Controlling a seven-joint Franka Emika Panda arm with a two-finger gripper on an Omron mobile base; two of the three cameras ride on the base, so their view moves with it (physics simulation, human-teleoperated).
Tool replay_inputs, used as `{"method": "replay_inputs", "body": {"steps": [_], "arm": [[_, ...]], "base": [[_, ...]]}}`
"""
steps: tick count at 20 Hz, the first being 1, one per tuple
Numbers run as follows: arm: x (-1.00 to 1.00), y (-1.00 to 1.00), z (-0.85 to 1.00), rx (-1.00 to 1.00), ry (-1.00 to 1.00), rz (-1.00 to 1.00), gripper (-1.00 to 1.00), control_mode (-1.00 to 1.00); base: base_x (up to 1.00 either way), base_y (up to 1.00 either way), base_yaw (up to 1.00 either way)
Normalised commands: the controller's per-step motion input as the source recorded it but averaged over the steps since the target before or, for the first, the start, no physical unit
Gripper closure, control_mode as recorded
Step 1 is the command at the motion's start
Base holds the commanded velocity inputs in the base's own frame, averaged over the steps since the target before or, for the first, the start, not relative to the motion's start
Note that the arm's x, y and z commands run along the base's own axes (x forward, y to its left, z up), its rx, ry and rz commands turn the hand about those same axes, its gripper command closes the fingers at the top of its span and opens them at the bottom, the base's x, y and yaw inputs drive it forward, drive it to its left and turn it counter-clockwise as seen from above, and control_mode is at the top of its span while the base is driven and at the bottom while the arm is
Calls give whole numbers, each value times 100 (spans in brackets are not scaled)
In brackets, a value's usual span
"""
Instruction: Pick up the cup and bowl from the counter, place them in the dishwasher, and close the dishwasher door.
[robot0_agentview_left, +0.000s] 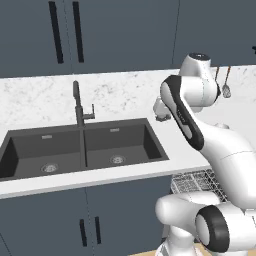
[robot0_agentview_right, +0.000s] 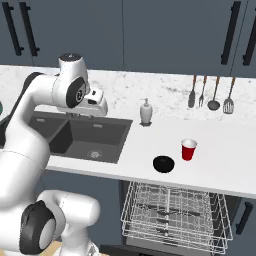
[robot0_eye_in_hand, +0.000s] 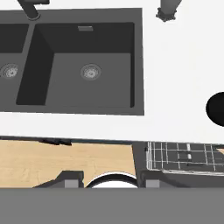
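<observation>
- Hangs high over the sink's (robot0_agentview_right: 85, 137) right basin: claw (robot0_agentview_right: 100, 107), at the end of the white arm, nothing between its tips; tips (robot0_eye_in_hand: 74, 181) barely peek in at the bottom of the hand view, so cannot tell whether apart or together
- Sits near the front edge of the surface (robot0_agentview_right: 220, 160), right of the sink and well apart from the claw: bowl (robot0_agentview_right: 163, 163), black, shallow, upright; shows as a dark disc cut by the right edge of the hand view (robot0_eye_in_hand: 216, 109)
- Stands just beside the bowl, to its right and a little farther from the front edge: cup (robot0_agentview_right: 188, 149), red, upright, mouth up; not touching the bowl
- Lies below that same front edge, directly under bowl and cup: dishwasher rack (robot0_agentview_right: 175, 212), white wire, pulled out, bare of dishes
- Judged: both things lie to the claw's right along the surface, bowl nearer than cup; bowl round, so no long axis to line up with; coming move likely a sideways reach right and down; soap dispenser (robot0_agentview_right: 145, 112) stands toward the back edge, clear of that path
</observation>
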Motion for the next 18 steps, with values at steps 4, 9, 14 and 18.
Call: {"method": "replay_inputs", "body": {"steps": [4,9,14,18], "arm": [[-32,0,0,0,-7,0,-100,-100],[-62,0,-32,-2,9,0,-100,-100],[-48,-3,-44,-4,15,0,-100,-100],[-27,-14,-49,0,9,0,-100,-100]], "base": [[0,0,0],[0,0,0],[0,0,0],[0,0,0]]}}
